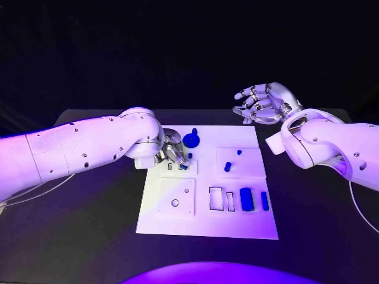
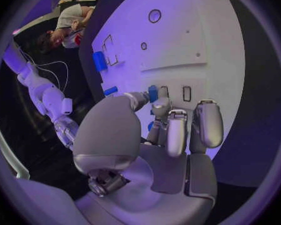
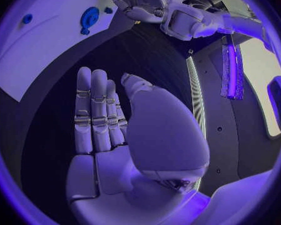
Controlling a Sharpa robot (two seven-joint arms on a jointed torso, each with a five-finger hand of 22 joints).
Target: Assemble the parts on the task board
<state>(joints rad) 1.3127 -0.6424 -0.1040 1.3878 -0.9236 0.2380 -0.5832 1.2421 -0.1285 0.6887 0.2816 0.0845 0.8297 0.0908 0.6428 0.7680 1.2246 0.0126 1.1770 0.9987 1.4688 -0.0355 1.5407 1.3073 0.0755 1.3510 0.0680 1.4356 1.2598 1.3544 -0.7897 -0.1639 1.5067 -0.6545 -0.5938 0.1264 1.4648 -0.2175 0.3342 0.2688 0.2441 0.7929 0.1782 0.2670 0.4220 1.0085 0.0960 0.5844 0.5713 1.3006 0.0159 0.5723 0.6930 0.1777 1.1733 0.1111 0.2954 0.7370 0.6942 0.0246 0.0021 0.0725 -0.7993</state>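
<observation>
Board (image 1: 208, 222) is lying mid-table with blue pieces on it. The left hand (image 1: 171, 154) is reaching down at its upper left, fingertips (image 2: 154, 96) pinching a small blue piece (image 2: 153, 91) there. The right hand (image 1: 262, 102) is hovering beyond the board's far right corner, fingers apart, holding nothing.

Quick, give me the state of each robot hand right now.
Left robot hand: down on the task board, pinching a small blue part.
Right robot hand: open, raised beyond the board, holding nothing.

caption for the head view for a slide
Left hand pinches a small blue part on the task board; right hand hovers open beyond it.
</observation>
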